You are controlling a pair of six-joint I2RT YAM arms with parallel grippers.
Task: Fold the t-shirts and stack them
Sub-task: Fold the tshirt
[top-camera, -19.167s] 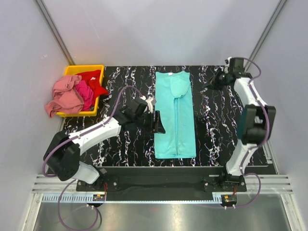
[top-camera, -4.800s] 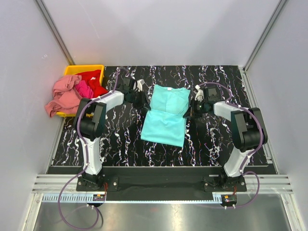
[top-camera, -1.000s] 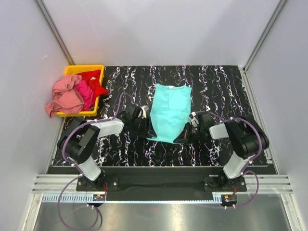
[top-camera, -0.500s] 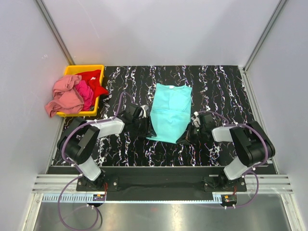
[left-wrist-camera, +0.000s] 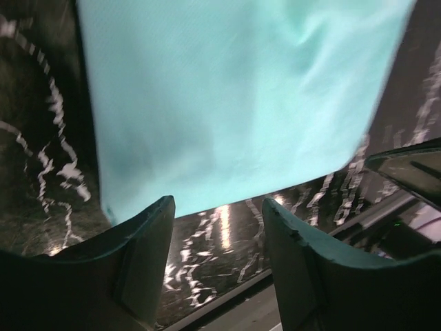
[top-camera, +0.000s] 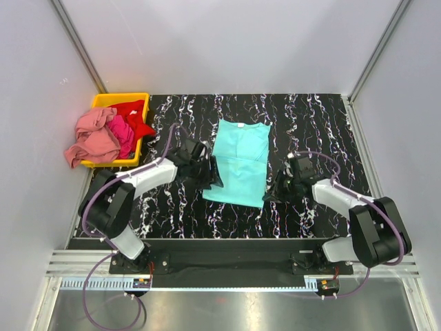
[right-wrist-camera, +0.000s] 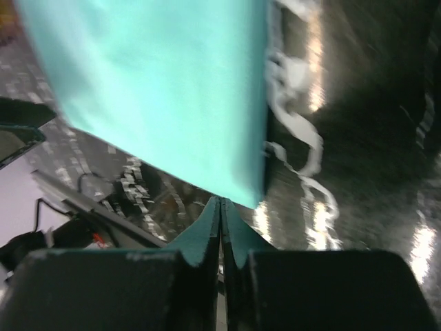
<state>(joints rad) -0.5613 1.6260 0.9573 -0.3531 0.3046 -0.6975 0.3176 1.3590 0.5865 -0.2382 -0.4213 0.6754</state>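
Yellow plastic catches the eye first: a bin sits at the far left corner of the black marbled desk. A salmon pink t-shirt spills over its left rim, a magenta t-shirt is bunched in the middle, and a red t-shirt is heaped toward the back.

Moving right, the left end effector lies low over the desk at the left edge of the turquoise t-shirt. Its wrist view shows it released, the two dark fingers spread apart with only bare desk between them and the cloth's near edge just beyond the tips.

The turquoise t-shirt lies flat near the middle of the desk as a folded, roughly rectangular panel, collar end away from the arms.

Further right, the right end effector rests near the shirt's near right corner. It is clenched, fingers pressed together, and I see no cloth caught between them; the corner lies just past the tips.
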